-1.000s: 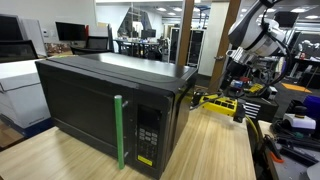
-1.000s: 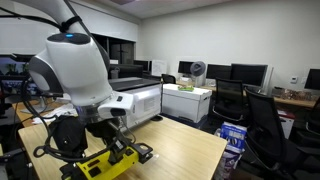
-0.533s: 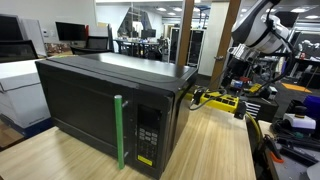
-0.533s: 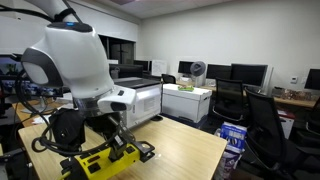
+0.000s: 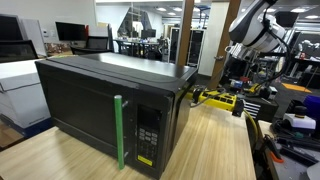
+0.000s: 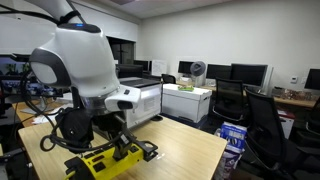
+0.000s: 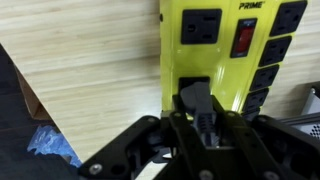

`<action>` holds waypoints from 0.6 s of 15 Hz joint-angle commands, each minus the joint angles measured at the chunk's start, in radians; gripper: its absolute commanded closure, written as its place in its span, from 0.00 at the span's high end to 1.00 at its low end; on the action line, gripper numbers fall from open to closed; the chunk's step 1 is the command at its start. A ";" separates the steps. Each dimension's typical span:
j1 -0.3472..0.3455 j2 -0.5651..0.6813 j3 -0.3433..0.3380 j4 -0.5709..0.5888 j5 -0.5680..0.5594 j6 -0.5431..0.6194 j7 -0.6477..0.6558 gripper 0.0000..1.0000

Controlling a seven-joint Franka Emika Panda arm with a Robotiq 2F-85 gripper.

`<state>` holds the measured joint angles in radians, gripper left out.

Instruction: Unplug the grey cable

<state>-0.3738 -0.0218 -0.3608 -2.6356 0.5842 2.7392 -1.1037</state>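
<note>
- The fingers (image 7: 182, 122) are closed tight on the dark plug (image 7: 193, 97), one on each side of its body; nothing else is in their hold
- The plug sits in a socket on the near half of the yellow power strip (image 7: 215, 50), pushed fully home as far as the wrist view shows; the grey cable behind it is hidden by the fingers, so I cannot tell which way it runs
- The plug looks like a hard moulded block, light and stiff, likely a little slick on its flat sides; the place to hold it is on that body close to the socket face, not on the soft cable, which would bend and strain
- The socket will probably hold the prongs firmly, so a straight pull away from the strip's face is called for; the strip is light and appears loose, and it has lifted off the desk (image 7: 90, 70) with the plug
- Further along the strip are an empty socket and a red switch (image 7: 243, 37), both untouched
- In an exterior view the strip (image 5: 220, 99) hangs tilted above the desk beyond a black microwave (image 5: 100, 100)
</note>
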 commanded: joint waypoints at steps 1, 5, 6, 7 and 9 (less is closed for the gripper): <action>-0.007 -0.190 -0.015 -0.029 -0.154 -0.061 0.121 0.08; -0.006 -0.247 -0.032 0.014 -0.334 -0.170 0.286 0.08; 0.005 -0.236 -0.041 0.026 -0.345 -0.201 0.297 0.08; 0.014 -0.221 -0.050 0.035 -0.347 -0.223 0.304 0.08; 0.044 -0.144 -0.074 0.049 -0.299 -0.230 0.269 0.08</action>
<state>-0.3693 -0.2187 -0.4017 -2.6210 0.2673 2.5507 -0.8443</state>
